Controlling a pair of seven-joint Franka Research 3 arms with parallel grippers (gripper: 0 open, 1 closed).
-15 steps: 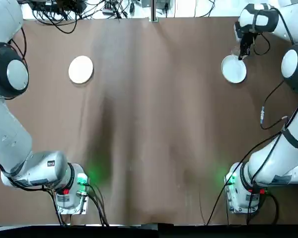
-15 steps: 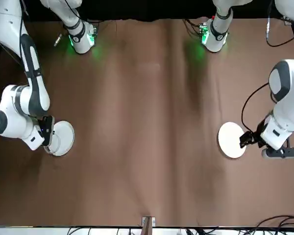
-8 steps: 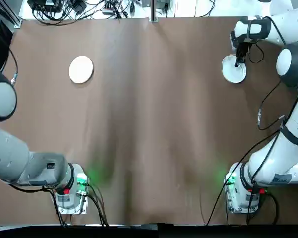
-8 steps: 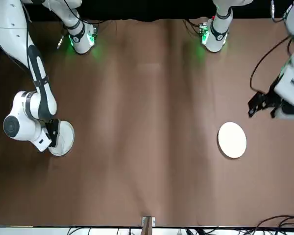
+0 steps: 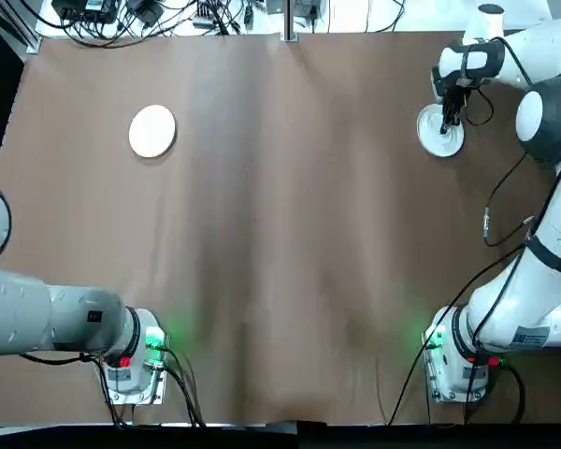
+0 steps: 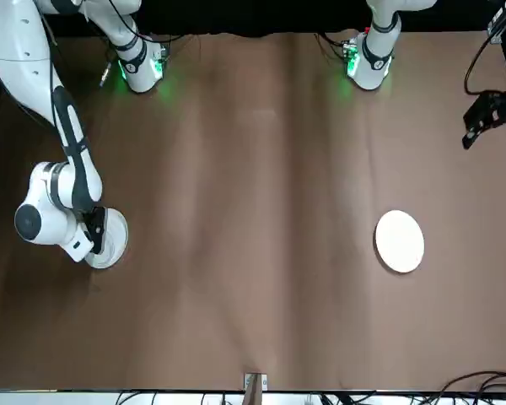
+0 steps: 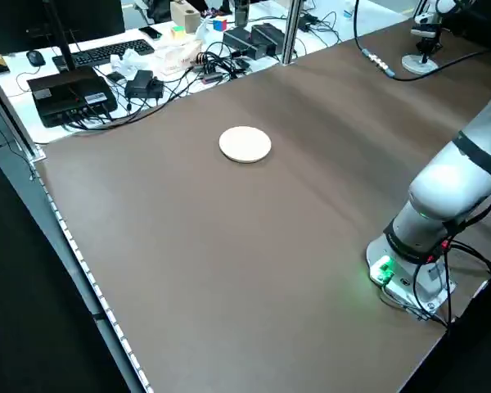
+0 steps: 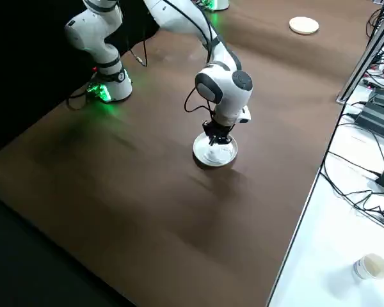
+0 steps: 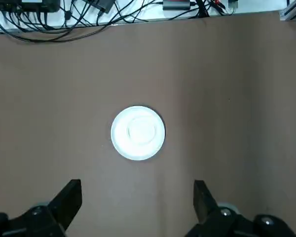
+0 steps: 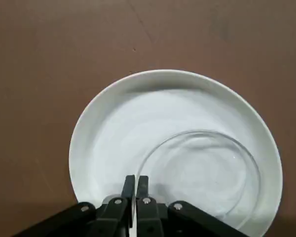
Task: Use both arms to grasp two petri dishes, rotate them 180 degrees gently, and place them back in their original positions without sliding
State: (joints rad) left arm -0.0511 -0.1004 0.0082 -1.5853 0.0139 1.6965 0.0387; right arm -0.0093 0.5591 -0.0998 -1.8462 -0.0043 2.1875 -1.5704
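Petri dish (image 10: 202,173), right side: its thin rim is pinched between the nearly closed fingers of the right gripper (image 10: 135,177), just beneath the fingertips and over a rimmed white disc (image 10: 101,133). Whether the dish touches that disc cannot be told. Left gripper (image 9: 138,182): fingers spread with nothing between them, held high and well apart from the second white disc (image 9: 123,133) beyond its fingertips; faint rings show on that disc, but a separate dish cannot be made out.

Progress, as judged: one grasp is held — the right; the left gripper appears done, having risen open from its disc. Neither half-turn nor gentle return can be confirmed.

Surroundings: dark cables (image 9: 69,37) lie past the left disc, beyond the brown table's (image 9: 49,98) far edge. Nothing visible blocks the left gripper's path; the right disc's raised rim — close around the held dish — could catch it during turning.
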